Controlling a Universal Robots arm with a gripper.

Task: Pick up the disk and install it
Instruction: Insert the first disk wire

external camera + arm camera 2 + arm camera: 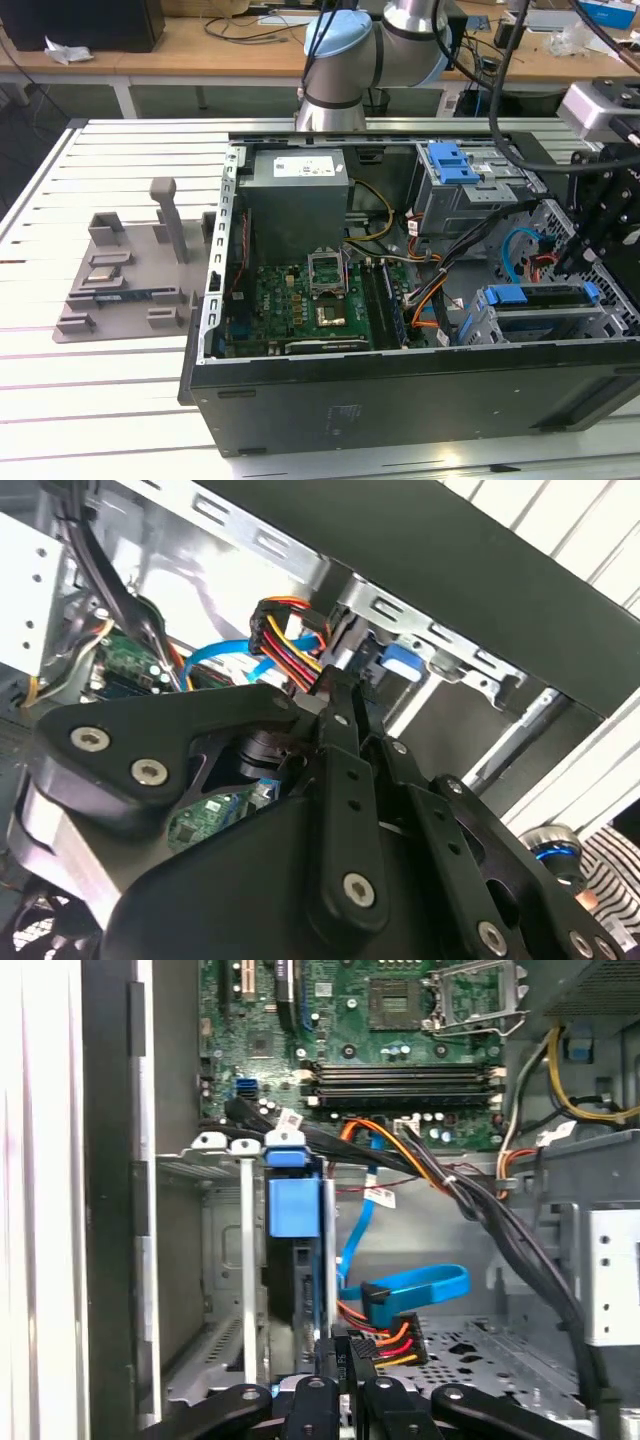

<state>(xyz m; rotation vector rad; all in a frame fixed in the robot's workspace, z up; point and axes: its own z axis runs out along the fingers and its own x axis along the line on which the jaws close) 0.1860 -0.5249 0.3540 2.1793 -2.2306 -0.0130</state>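
Observation:
The disk sits in the drive cage at the case's corner on the exterior view's right, blue rails along its sides. In the first wrist view the disk stands on edge between the cage's metal walls, with a blue tab at its far end. My gripper is at the disk's near end, fingers drawn together. In the second wrist view the gripper tapers to a closed tip beside a blue rail end. Whether the tip pinches the disk is hidden. In the exterior view the gripper hangs over the cage.
A bundle of red, yellow and orange power wires and a blue data cable lie beside the cage. The motherboard, the grey power-supply box and an upper cage with a blue bracket fill the case. A grey fixture stands outside.

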